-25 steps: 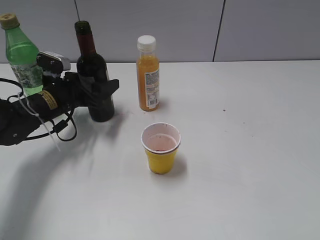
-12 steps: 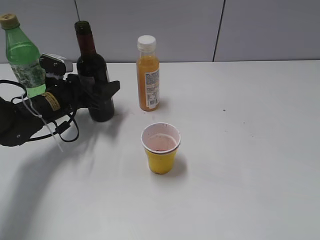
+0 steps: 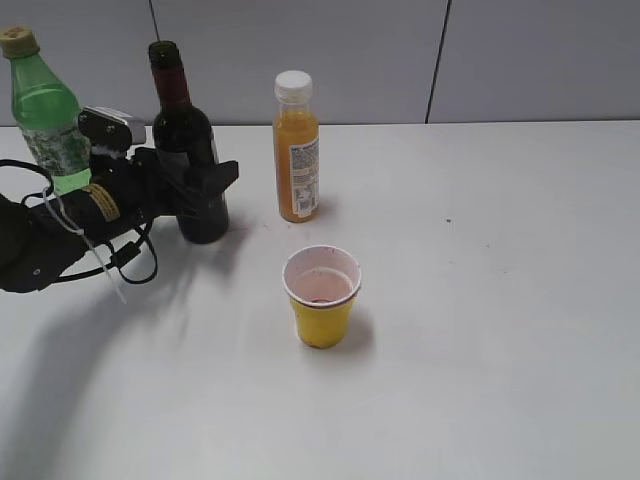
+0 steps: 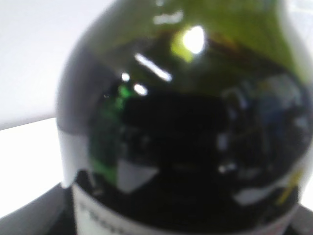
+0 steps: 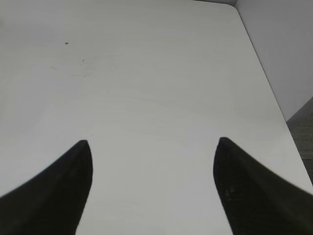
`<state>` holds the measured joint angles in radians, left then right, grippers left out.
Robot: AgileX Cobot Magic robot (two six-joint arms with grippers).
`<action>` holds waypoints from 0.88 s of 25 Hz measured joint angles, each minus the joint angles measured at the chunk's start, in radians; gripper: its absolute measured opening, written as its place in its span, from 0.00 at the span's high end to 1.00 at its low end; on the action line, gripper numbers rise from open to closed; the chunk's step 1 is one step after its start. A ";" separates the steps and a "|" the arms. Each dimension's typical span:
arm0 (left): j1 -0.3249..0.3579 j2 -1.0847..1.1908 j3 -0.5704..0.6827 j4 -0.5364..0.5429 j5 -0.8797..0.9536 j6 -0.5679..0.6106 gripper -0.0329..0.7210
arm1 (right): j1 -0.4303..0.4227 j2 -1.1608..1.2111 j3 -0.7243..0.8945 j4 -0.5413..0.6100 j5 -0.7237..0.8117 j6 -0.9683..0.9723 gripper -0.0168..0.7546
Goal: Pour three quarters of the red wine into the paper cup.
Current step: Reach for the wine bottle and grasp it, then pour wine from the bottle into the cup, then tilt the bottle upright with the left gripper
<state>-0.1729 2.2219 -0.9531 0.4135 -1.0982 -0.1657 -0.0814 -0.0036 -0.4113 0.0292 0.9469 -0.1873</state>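
The red wine is in a tall dark green bottle (image 3: 195,170) that stands upright at the back left of the table. My left gripper (image 3: 213,172) reaches in from the left and is shut on the bottle's lower body, one finger in front and one behind. In the left wrist view the bottle's shoulder (image 4: 186,127) fills the frame, with the white label edge at the bottom. The yellow paper cup (image 3: 322,297) stands apart at the centre front, its inside pink-stained. My right gripper (image 5: 152,147) is open and empty over bare table.
An orange juice bottle (image 3: 296,150) with a white cap stands right of the wine bottle. A light green soda bottle (image 3: 45,115) stands behind my left arm. The table edge (image 5: 274,98) and a wall run along the right in the right wrist view.
My left gripper stayed almost in place at the wine bottle while its front finger drew in against the glass. The bottle and cup have not moved.
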 joint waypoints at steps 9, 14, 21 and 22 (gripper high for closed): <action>0.000 0.001 0.000 -0.001 -0.009 0.000 0.23 | 0.000 0.000 0.000 0.000 0.000 0.001 0.22; 0.000 0.008 0.000 0.000 -0.041 0.000 0.23 | 0.000 0.000 0.000 0.000 0.000 0.001 0.22; 0.000 -0.013 0.007 0.024 -0.021 0.032 0.23 | 0.000 0.000 0.000 0.000 0.000 0.001 0.22; 0.000 -0.024 0.009 0.037 -0.015 0.039 0.24 | 0.000 0.000 0.000 0.000 0.000 0.001 0.22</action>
<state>-0.1729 2.1979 -0.9445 0.4502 -1.1133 -0.1267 -0.0814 -0.0036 -0.4113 0.0292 0.9469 -0.1864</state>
